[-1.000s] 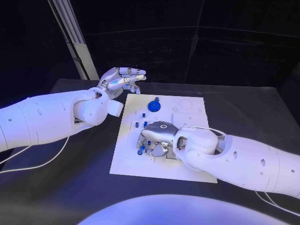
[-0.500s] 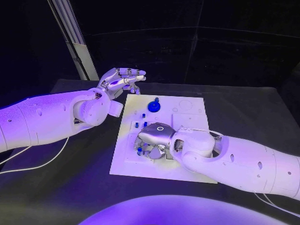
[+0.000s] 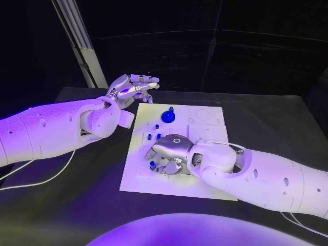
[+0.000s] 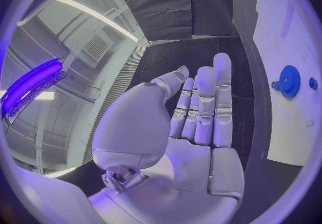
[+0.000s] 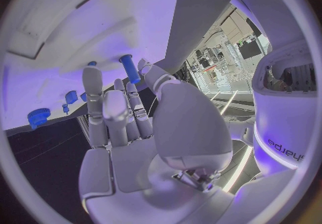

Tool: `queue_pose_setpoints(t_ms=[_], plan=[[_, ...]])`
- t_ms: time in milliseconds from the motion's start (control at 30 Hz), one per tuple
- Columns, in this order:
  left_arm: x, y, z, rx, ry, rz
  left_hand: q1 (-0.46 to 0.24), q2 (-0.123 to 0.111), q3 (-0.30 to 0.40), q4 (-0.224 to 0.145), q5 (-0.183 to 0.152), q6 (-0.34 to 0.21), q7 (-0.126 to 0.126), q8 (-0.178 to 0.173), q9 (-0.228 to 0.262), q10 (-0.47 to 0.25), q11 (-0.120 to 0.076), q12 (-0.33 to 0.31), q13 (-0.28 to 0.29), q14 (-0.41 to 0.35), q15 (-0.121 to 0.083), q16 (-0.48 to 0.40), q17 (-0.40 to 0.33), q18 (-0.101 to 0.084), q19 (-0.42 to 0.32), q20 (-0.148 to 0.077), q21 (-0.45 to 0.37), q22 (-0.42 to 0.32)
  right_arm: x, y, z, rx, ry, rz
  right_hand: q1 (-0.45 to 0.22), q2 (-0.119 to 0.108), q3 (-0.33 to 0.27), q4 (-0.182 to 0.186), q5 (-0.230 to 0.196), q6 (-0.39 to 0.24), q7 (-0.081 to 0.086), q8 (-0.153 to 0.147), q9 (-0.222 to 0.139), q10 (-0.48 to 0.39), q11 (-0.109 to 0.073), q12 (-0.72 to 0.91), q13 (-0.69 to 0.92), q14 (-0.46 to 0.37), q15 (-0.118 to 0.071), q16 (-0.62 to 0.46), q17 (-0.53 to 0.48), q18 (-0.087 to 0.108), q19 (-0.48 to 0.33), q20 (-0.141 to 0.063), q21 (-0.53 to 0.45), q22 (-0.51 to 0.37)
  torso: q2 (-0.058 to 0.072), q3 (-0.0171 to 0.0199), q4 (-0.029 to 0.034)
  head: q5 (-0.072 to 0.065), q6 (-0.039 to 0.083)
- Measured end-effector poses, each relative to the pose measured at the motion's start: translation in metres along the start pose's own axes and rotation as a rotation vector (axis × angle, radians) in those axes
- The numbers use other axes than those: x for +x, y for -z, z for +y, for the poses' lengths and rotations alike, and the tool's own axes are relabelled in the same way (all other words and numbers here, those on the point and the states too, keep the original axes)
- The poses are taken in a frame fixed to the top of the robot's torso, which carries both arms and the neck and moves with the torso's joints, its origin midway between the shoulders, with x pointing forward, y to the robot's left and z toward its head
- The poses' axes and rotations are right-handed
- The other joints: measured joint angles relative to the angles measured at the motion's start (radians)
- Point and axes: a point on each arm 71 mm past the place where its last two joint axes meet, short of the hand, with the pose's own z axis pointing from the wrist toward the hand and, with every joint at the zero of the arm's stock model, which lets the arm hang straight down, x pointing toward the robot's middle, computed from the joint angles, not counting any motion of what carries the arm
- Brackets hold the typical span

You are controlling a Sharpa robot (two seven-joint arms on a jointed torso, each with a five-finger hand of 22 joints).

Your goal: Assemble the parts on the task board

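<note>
The right hand (image 3: 173, 148) sits over the middle of the task board (image 3: 208, 188), a gear (image 3: 168, 116) beyond its fingers (small pegs (image 3: 157, 126) between). The left hand (image 3: 132, 87) hovers off the board's far left corner, well apart from the gear.

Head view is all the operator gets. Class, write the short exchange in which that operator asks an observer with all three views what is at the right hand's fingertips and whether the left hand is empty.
Operator: The back of the right hand hides the middle of the task board. What is at its fingertips?
Observer: The right wrist view shows a blue peg right beside the thumb tip. I cannot tell whether it is pinched.
Operator: Does the left hand hold anything?
Observer: No. The left wrist view shows its palm bare and its fingers straight, side by side.
</note>
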Motion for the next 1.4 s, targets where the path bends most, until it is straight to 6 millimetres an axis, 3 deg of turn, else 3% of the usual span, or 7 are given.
queue_pose_setpoints(t_ms=[367, 533, 667, 767, 933, 1067, 1400], plan=[[-0.003, 0.001, 0.000, -0.002, -0.001, -0.004, 0.000, 0.000, 0.000, 0.000, 0.000, 0.000, 0.000, 0.000, 0.000, -0.004, -0.004, 0.000, 0.000, -0.004, 0.004, 0.000, 0.000, 0.000, 0.000, 0.000, 0.000, 0.000, -0.016, 0.052, -0.022, 0.047, -0.096, -0.142, -0.005, 0.026, -0.066, 0.022, 0.021, 0.028, 0.006, 0.012, 0.009, 0.076, -0.007, 0.072, 0.012, 0.000, 0.000, 0.007, 0.016, 0.000, 0.010, -0.003, -0.003, 0.009, -0.004, 0.0004, -0.0034, -0.012, 0.007], [-0.004, 0.002, 0.000, -0.003, -0.002, -0.007, 0.000, 0.000, 0.000, 0.000, 0.000, 0.000, 0.000, 0.000, 0.000, -0.004, -0.004, 0.000, 0.000, -0.004, 0.004, 0.000, 0.000, 0.000, 0.000, 0.000, 0.000, 0.000, -0.033, 0.093, -0.045, 0.153, -0.220, -0.210, -0.034, 0.042, -0.100, 0.056, 0.058, 0.079, -0.023, 0.037, 0.015, 0.270, -0.050, 0.188, 0.062, 0.009, -0.032, 0.089, 0.142, 0.000, 0.079, -0.024, 0.061, 0.114, -0.008, -0.0018, -0.0071, -0.036, 0.015], [-0.005, 0.003, 0.001, -0.008, -0.003, -0.007, 0.000, 0.000, 0.000, 0.000, 0.000, 0.000, 0.000, 0.000, 0.000, -0.004, -0.004, 0.000, 0.000, -0.004, 0.004, 0.000, 0.000, 0.000, 0.000, 0.000, 0.000, 0.000, -0.038, 0.123, -0.064, 0.280, -0.310, -0.217, -0.113, 0.023, -0.162, 0.118, 0.139, 0.102, -0.053, 0.065, 0.023, 0.367, -0.083, 0.298, 0.142, 0.007, -0.058, 0.135, 0.210, -0.016, 0.110, -0.056, 0.090, 0.162, -0.012, -0.0029, -0.0126, -0.049, 0.019], [-0.004, 0.005, 0.002, -0.011, -0.002, -0.004, 0.000, 0.000, 0.000, 0.000, 0.000, 0.000, 0.000, 0.000, 0.000, -0.004, -0.004, 0.000, 0.000, -0.004, 0.004, 0.000, 0.000, 0.000, 0.000, 0.000, 0.000, 0.000, -0.038, 0.141, -0.076, 0.391, -0.369, -0.204, -0.138, 0.033, -0.233, 0.175, 0.171, 0.103, -0.069, 0.106, 0.035, 0.356, -0.100, 0.431, 0.279, 0.007, -0.076, 0.182, 0.284, -0.026, 0.145, -0.070, 0.121, 0.217, -0.015, -0.0042, -0.0182, -0.058, 0.021], [-0.001, 0.006, 0.003, -0.015, 0.001, 0.003, 0.000, 0.000, 0.000, 0.000, 0.000, 0.000, 0.000, 0.000, 0.000, -0.004, -0.004, 0.000, 0.000, -0.004, 0.004, 0.000, 0.000, 0.000, 0.000, 0.000, 0.000, 0.000, -0.034, 0.164, -0.089, 0.547, -0.408, -0.164, -0.154, 0.049, -0.330, 0.272, 0.172, 0.094, -0.077, 0.175, 0.058, 0.337, -0.105, 0.730, 0.621, 0.009, -0.078, 0.236, 0.381, -0.032, 0.174, -0.077, 0.155, 0.281, -0.020, -0.0058, -0.0254, -0.068, 0.024], [0.000, 0.006, 0.004, -0.017, 0.003, 0.007, 0.000, 0.000, -0.002, -0.002, 0.000, 0.000, 0.000, 0.000, 0.000, -0.004, -0.004, 0.000, 0.000, -0.004, 0.004, 0.000, -0.001, 0.000, 0.000, 0.000, 0.000, 0.000, -0.031, 0.174, -0.093, 0.641, -0.403, -0.123, -0.145, 0.058, -0.380, 0.322, 0.169, 0.075, -0.078, 0.213, 0.072, 0.327, -0.105, 0.826, 0.744, 0.009, -0.078, 0.248, 0.404, -0.032, 0.176, -0.075, 0.162, 0.295, -0.022, -0.0065, -0.0279, -0.073, 0.025], [0.001, 0.008, 0.005, -0.020, 0.005, 0.011, 0.000, 0.000, -0.003, -0.003, 0.000, 0.000, 0.000, 0.000, 0.000, -0.004, -0.004, 0.000, -0.001, -0.004, 0.003, 0.000, -0.001, 0.000, 0.000, 0.000, 0.000, -0.001, -0.020, 0.177, -0.094, 0.745, -0.352, -0.022, -0.155, 0.069, -0.448, 0.334, 0.160, 0.047, -0.076, 0.257, 0.088, 0.323, -0.101, 0.887, 0.841, 0.009, -0.078, 0.253, 0.405, -0.031, 0.176, -0.075, 0.162, 0.295, -0.022, -0.0077, -0.0280, -0.082, 0.029]])
